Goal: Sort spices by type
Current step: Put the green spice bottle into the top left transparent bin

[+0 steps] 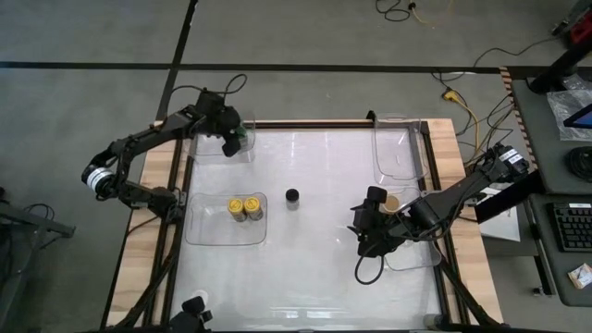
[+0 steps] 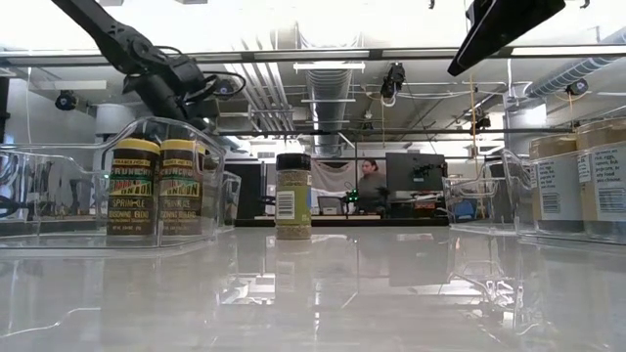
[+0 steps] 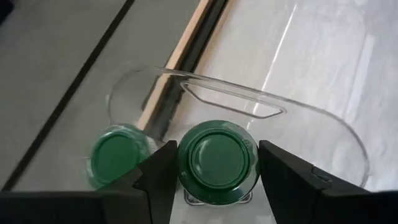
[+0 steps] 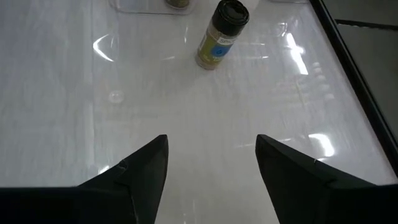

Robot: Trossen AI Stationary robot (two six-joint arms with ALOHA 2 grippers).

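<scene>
We log the right arm first, nearest the front edge: it reaches in from the right side of the worktop (image 1: 305,277), elbow bent, wrist lowered over the bare surface. The right claw (image 1: 363,242) hangs with its fingers apart and nothing between them. In the right wrist view the black-lidded jar (image 4: 221,32) stands upright well ahead of the fingers, apart from them (pale greenish contents, yellow-and-blue label). From above, this jar (image 1: 292,196) stands alone near the middle of the worktop, to the left of the right claw.

Left of that jar, a clear tray (image 1: 199,231) holds two yellow-lidded jars (image 1: 245,207) side by side, touching, both upright. The low view shows dark bodies with yellow lettering.

On the right side, beside the right arm's wrist, a tan-lidded jar (image 1: 392,201) shows at the edge of another clear tray (image 1: 412,262). In the low view, tan-lidded jars (image 2: 577,176) with white labels stand in that tray; we cannot count them.

Farthest back, the left arm stretches from the left edge toward the far left corner, forearm raised, wrist tipped down over the far-left tray (image 1: 242,151). The left claw (image 3: 216,168) has its fingers set on either side of a green-lidded jar (image 3: 216,155), just beside the lid; we cannot tell whether they touch it. A second green-lidded jar (image 3: 117,155) stands just beside the first, outside the fingers, within the same tray.

A fourth clear tray (image 1: 400,153) lies at the far right.
</scene>
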